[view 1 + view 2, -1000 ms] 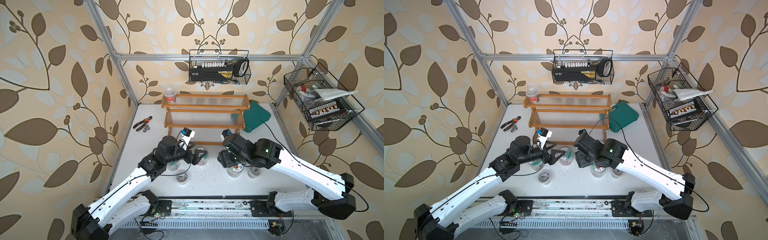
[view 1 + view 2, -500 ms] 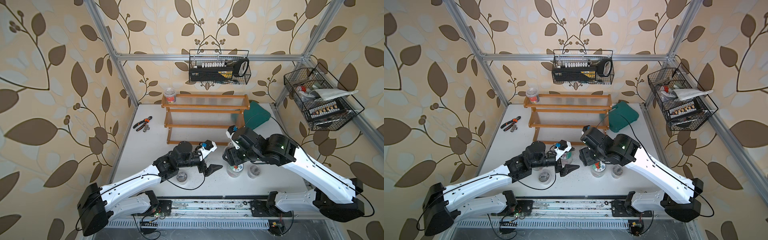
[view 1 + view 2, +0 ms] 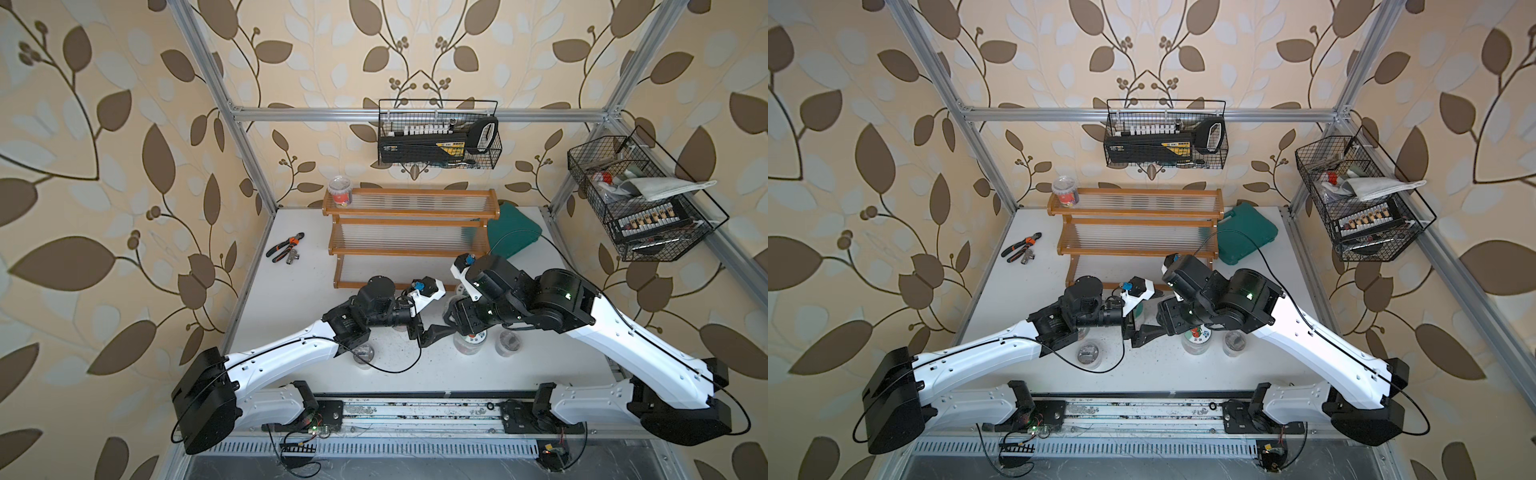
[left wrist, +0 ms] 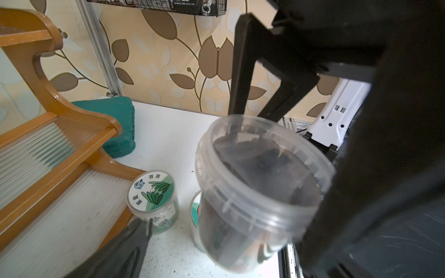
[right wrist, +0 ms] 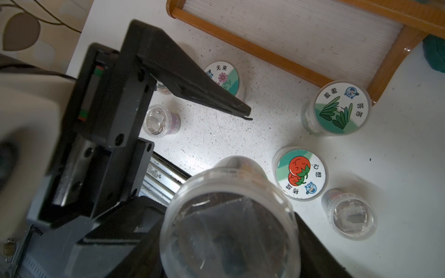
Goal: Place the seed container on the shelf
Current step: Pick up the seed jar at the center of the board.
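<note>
- Seed container: clear round plastic jar with a clear lid (image 5: 228, 216), lower centre of the right wrist view. It is tilted and on no tier of the shelf.
- Right gripper (image 5: 228, 243): clamped on the seed container.
- Left gripper (image 3: 440, 313): jaws wide apart, holding nothing, just beside the held jar.
- Shelf: three-tier stepped rack with an orange-brown wooden frame and clear ribbed tiers (image 3: 407, 252), upper centre in both top views. A red-filled clear jar (image 3: 340, 193) stands at the left end of its top tier.
- White table (image 3: 291, 299): carries the leaf-lid tub (image 5: 342, 107), tomato-lid tub (image 5: 301, 174), flower-lid tub (image 5: 225, 77) and a small clear pot (image 5: 349, 214).
- Green case (image 3: 515, 232): right of the shelf.
</note>
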